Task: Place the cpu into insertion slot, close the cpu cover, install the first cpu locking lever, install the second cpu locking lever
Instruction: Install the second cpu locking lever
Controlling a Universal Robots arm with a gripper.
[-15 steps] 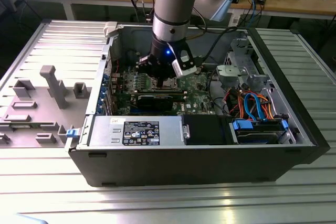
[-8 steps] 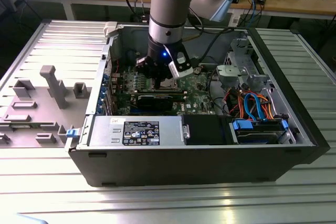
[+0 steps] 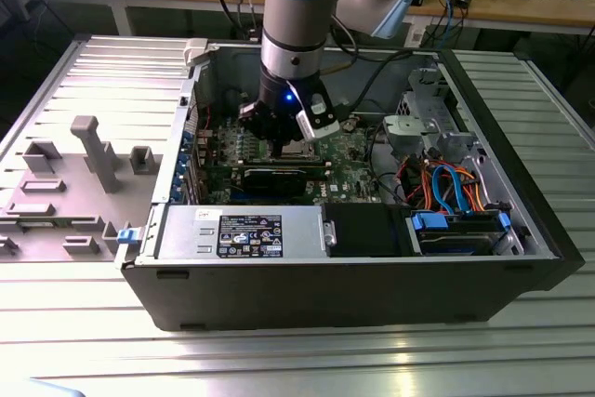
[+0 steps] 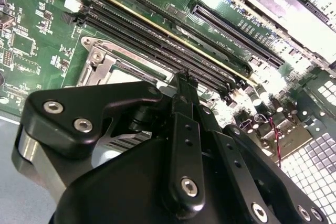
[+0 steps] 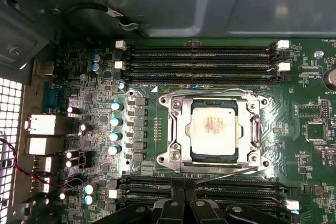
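cpu seated in the insertion slot, so that step's done imo | cpu cover down around it | gripper just beside the socket edge, i've got it clenched on nothing

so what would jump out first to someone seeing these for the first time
Probably the robot arm reaching down into the open computer case, its black pincer low over the green motherboard. In the first wrist view, the cpu stands out: a pale metal square seated in the insertion slot, with the silver cpu cover framing it, between the rows of long black memory slots.
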